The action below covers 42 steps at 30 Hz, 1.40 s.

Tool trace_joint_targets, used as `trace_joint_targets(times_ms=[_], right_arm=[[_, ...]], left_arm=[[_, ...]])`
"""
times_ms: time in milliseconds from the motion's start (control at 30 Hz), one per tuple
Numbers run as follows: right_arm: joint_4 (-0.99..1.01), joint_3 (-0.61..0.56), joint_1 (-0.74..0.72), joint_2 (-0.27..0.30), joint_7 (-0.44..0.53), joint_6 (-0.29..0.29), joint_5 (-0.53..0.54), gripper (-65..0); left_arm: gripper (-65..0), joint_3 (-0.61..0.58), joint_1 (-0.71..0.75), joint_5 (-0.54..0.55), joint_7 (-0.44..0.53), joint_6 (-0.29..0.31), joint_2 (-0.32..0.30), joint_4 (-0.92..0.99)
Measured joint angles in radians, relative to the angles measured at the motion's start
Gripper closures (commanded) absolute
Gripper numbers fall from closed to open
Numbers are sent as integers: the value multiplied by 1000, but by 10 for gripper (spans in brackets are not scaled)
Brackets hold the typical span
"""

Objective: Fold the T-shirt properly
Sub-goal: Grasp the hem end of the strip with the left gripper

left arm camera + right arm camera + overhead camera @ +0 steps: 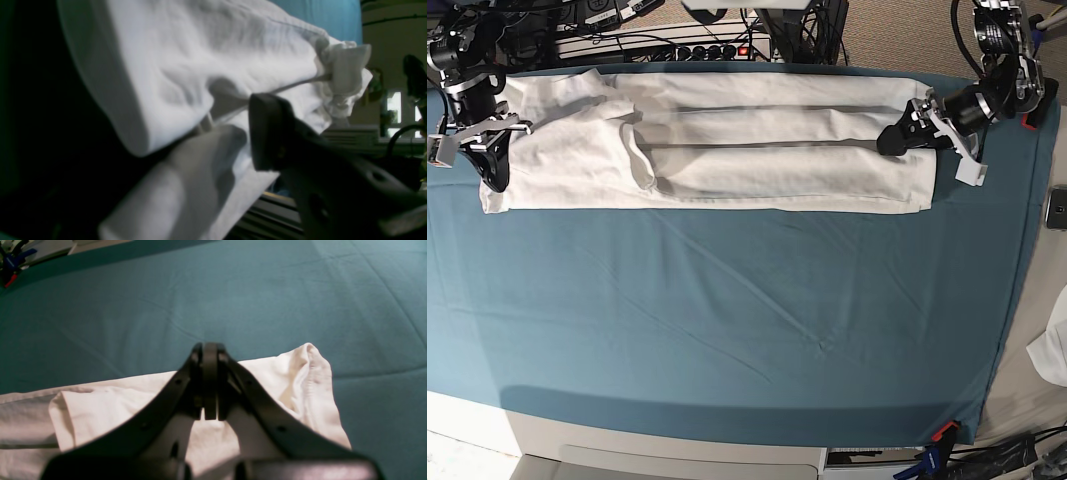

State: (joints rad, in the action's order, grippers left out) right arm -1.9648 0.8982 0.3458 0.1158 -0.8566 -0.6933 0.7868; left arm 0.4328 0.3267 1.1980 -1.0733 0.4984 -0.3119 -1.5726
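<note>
Now the T-shirt (727, 150) lies in a long strip across the back of the blue cloth (727, 320) — one claw at each end. The left claw (897, 138) is spread apart at one end; the right claw (493, 160) is pressed together at the other — empty.

Plain white T-shirt (727, 150), teal cloth (747, 320)

T-shirt (206, 83) blurred and edge-cropped in the left wrist view, one dark finger (273, 133) across it.
</note>
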Motion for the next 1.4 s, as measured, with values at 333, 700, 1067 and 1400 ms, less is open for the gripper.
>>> trace_joint_targets(times_ms=[333,700,1067,1400], right_arm=[[0,0,0,0,0,0,0,0],[0,0,0,0,0,0,0,0],[0,0,0,0,0,0,0,0],[0,0,0,0,0,0,0,0]], left_arm=[[-365,8,0,-1,-10,6,-10,0],[-343,86,3,-20,-19,6,-10,0],[0,86,8,-45,-16,-1,-8,3],[0,83,10,134,-82,164,16,-78]])
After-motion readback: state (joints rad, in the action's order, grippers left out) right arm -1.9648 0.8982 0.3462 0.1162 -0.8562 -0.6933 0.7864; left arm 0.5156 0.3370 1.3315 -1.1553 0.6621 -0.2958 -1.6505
